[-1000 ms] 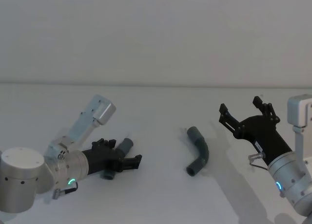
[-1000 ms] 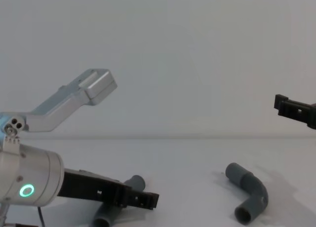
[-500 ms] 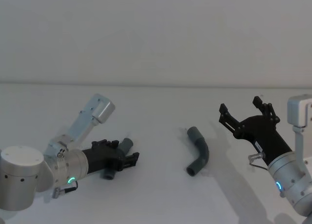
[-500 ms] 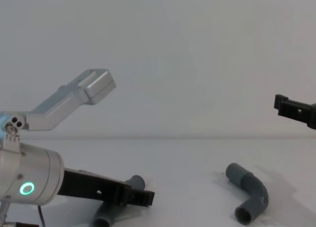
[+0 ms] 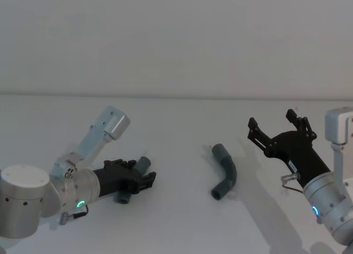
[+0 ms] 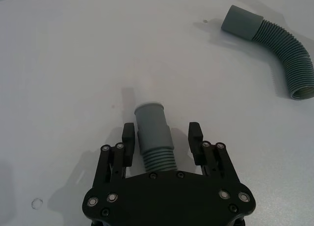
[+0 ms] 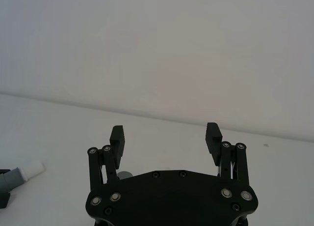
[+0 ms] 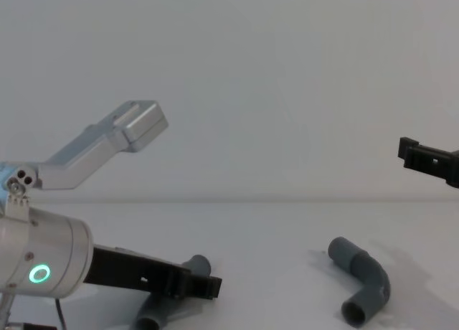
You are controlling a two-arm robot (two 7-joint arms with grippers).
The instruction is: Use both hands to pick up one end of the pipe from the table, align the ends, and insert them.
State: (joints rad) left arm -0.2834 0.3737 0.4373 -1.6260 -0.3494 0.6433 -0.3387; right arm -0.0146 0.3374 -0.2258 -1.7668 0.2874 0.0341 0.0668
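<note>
Left gripper [image 6: 162, 132] fingers [image 6: 128, 142] straddle the straight pipe piece [image 6: 152, 123] at its smooth cuff, ahead of the ribs, gap still well open; one pad looks to touch the hose, the other stands a little off, though contact is hard to judge; the piece lies flat on the table [image 5: 176, 221], left of centre, cuff pointing away from the wrist; right gripper [image 5: 272, 121] fingers are spread wide, holding nothing, raised above the table at the right; bent pipe piece [image 5: 226, 174] lies on the table between the two grippers, nearer the right one, apart from both.
</note>
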